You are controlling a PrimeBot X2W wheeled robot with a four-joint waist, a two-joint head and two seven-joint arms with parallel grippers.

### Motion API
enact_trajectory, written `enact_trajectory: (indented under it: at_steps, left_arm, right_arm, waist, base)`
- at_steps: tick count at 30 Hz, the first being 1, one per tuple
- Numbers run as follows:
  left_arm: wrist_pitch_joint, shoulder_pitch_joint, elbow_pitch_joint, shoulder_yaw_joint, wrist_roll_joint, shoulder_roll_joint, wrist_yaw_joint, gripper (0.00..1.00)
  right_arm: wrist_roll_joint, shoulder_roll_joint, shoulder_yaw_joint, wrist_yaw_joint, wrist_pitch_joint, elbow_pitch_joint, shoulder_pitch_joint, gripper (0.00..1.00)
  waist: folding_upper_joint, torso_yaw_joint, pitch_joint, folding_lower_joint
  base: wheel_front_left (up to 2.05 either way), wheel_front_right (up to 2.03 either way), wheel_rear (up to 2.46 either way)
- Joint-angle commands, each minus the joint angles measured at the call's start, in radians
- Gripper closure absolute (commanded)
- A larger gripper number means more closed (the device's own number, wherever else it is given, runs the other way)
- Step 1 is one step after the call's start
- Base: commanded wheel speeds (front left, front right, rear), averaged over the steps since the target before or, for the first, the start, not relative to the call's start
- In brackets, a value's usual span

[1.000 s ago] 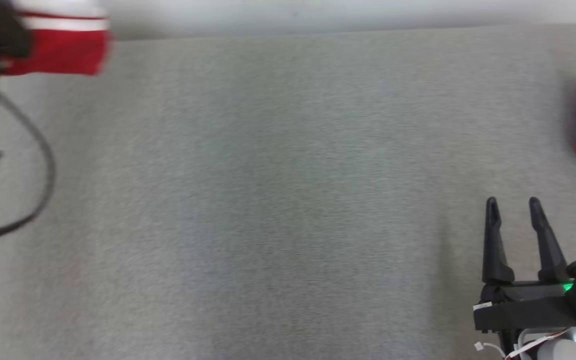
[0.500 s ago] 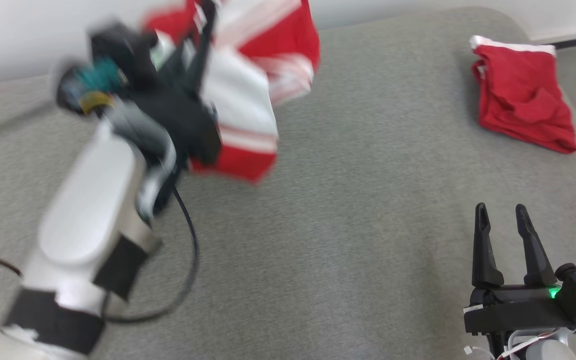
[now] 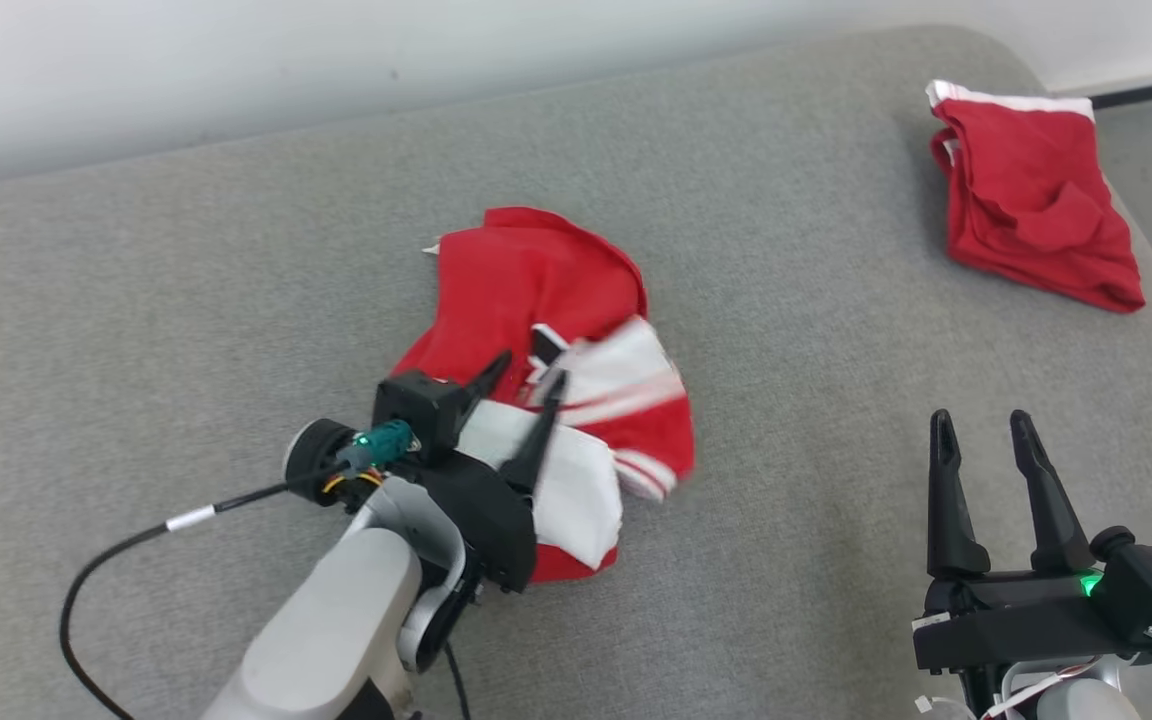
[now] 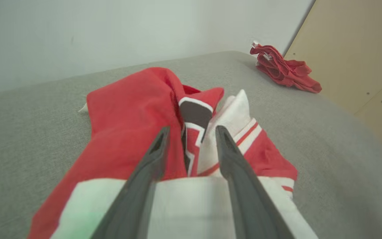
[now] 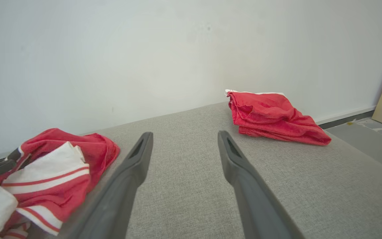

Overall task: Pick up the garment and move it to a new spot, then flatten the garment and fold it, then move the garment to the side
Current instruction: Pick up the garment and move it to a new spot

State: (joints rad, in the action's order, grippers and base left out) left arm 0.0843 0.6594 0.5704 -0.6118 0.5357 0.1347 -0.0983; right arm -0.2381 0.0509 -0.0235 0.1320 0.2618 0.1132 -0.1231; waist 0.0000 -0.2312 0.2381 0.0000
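The garment (image 3: 536, 280), red with white striped panels and a dark patch, lies crumpled in the middle of the grey padded surface (image 3: 186, 300). My left gripper (image 3: 528, 372) sits low over its near side, fingers apart and open; the left wrist view shows the garment (image 4: 128, 109) spread under and beyond the left gripper (image 4: 191, 129), with folds rising between the fingers. My right gripper (image 3: 981, 420) stands open and empty at the lower right, well clear of the cloth. In the right wrist view the right gripper (image 5: 185, 134) points at bare grey surface, with the garment (image 5: 55, 159) to its left.
A second red cloth (image 3: 1036, 200) lies bunched at the far right corner of the surface, near its rounded edge. A pale wall runs behind. A tan panel (image 4: 350, 49) and grey floor (image 5: 370, 139) lie past the right edge. A black cable (image 3: 116, 550) trails from my left arm.
The head camera has swung. The garment, hanging from my shut left gripper before, now lies heaped on the surface, and the left fingers have spread apart. The right gripper stays open.
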Motion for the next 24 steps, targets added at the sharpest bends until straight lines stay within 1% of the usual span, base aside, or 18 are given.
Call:
enact_trajectory:
  at_steps: [1, 4, 5, 6, 10, 14, 19, 24]
  left_arm:
    - [0.023, -0.004, -0.001, -0.005, -0.010, -0.009, -0.006, 0.00]
    - [0.076, 0.011, -0.005, 0.000, -0.014, -0.009, -0.005, 0.00]
    - [0.110, 0.011, -0.011, 0.011, -0.014, -0.003, -0.001, 0.00]
    - [0.110, 0.011, -0.011, 0.011, -0.014, -0.003, -0.001, 0.00]
    - [0.154, -0.016, -0.035, 0.034, -0.024, 0.026, 0.011, 0.00]
    - [0.176, -0.074, -0.084, 0.082, -0.035, 0.064, 0.041, 0.00]
    - [0.181, -0.182, -0.181, 0.161, -0.050, 0.120, 0.078, 0.00]
    - [0.181, -0.314, -0.272, 0.232, -0.091, 0.167, 0.100, 0.00]
  right_arm:
    - [0.007, -0.001, 0.001, -0.002, 0.004, 0.003, -0.004, 0.00]
    - [0.015, -0.001, 0.000, -0.002, 0.003, 0.006, 0.001, 0.00]
    - [0.023, -0.001, 0.000, -0.002, 0.003, 0.007, 0.012, 0.00]
    - [0.023, -0.001, 0.000, -0.002, 0.003, 0.007, 0.012, 0.00]
    - [0.033, -0.001, -0.004, -0.002, 0.002, 0.009, 0.033, 0.00]
    - [0.038, 0.000, -0.003, -0.002, -0.002, 0.007, 0.055, 0.00]
    - [0.045, 0.000, -0.001, -0.002, -0.012, -0.004, 0.075, 0.00]
    - [0.048, 0.000, 0.001, -0.002, -0.026, -0.016, 0.094, 0.00]
  waist:
    - [0.0000, 0.023, -0.023, 0.0000]
    - [0.0000, 0.050, -0.053, 0.0000]
    - [0.0000, 0.069, -0.075, 0.0000]
    - [0.0000, 0.069, -0.075, 0.0000]
    - [0.0000, 0.113, -0.120, 0.0000]
    - [0.0000, 0.156, -0.160, 0.0000]
    - [0.0000, 0.209, -0.196, 0.0000]
    - [0.0000, 0.254, -0.224, 0.0000]
  base:
    - [0.00, 0.00, 0.00]
    - [0.00, 0.00, 0.00]
    - [0.00, 0.00, 0.00]
    - [0.00, 0.00, 0.00]
    - [0.00, 0.00, 0.00]
    - [0.00, 0.00, 0.00]
    - [0.00, 0.00, 0.00]
    - [0.00, 0.00, 0.00]
